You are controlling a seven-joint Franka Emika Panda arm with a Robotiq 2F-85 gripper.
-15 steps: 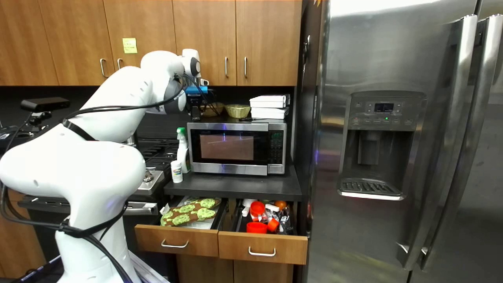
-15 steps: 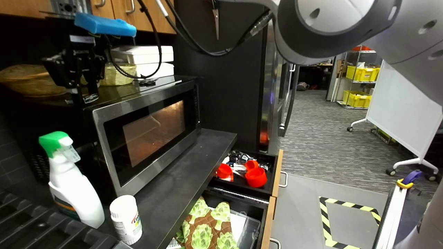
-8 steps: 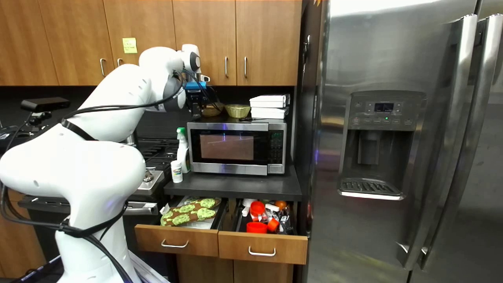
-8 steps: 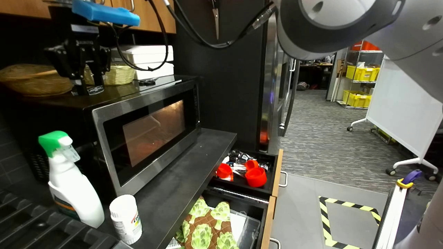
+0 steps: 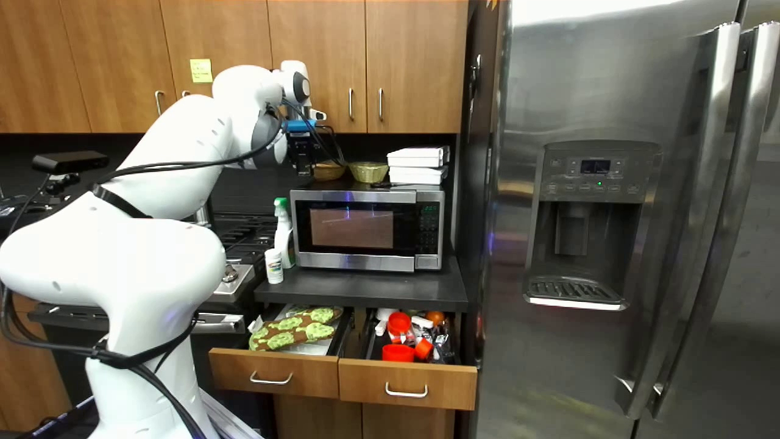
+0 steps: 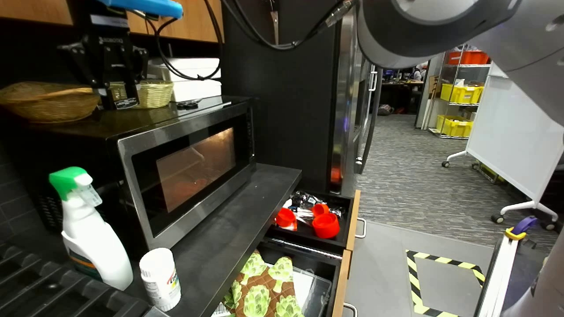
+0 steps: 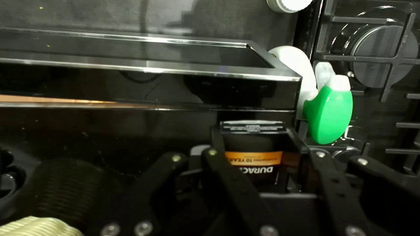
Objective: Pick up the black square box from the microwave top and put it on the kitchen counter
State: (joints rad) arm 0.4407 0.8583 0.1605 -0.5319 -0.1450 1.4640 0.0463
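Observation:
The black square box, with an orange band and Duracell lettering, is between the fingers of my gripper in the wrist view. My gripper is shut on it. In an exterior view the box's white-lettered edge shows below my gripper, above the microwave. In an exterior view my gripper is over the left end of the microwave; the box is too dark to make out there. The kitchen counter is a dark slab under the microwave and also shows in an exterior view.
Two baskets and stacked white containers stand on the microwave. A green-topped spray bottle and a white canister stand left of it. Open drawers jut out below the counter. Wooden cabinets hang above.
My gripper has risen with the box in it, off the microwave top, in both exterior views. In an exterior view it has also shifted slightly right. Nothing else has moved.

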